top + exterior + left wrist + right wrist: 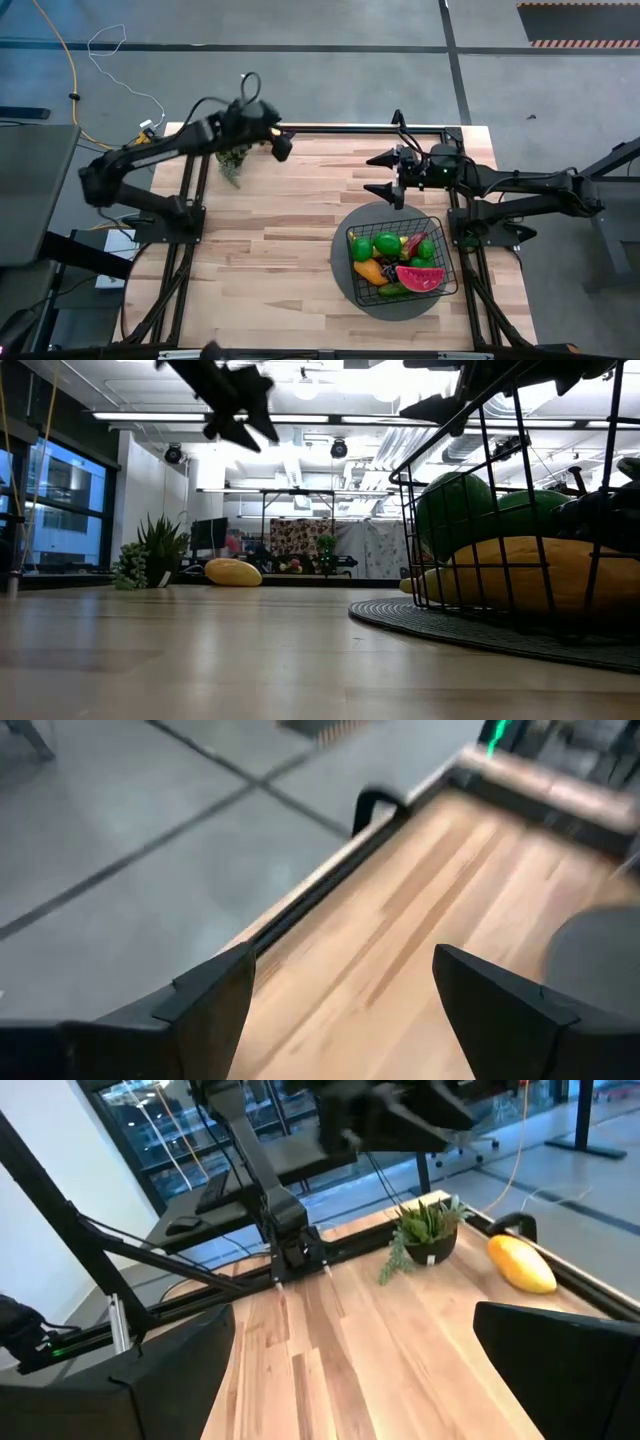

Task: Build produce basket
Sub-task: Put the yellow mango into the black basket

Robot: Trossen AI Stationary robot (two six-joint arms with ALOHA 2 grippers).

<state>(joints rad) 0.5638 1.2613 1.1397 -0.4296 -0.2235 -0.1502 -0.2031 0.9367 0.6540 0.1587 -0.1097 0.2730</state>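
Observation:
The black wire basket (441, 252) stands on a round grey mat (350, 285) near the table's right side. It holds green limes (387, 243), a watermelon slice (420, 278), an orange mango (368, 271) and a red chili (413, 243). One yellow fruit (522, 1263) lies on the wood by the far edge, also in the low view (233, 571). My left gripper (278, 142) hangs open in the air over that far edge, above the fruit. My right gripper (381, 174) is open, raised just beyond the basket's far side, pointing toward the table's left.
A small potted plant (231, 162) stands at the far edge beside the yellow fruit, left of my left gripper. A black frame rail (340, 130) runs along the far edge. Bare wood (270, 250) stretches between the plant and the mat.

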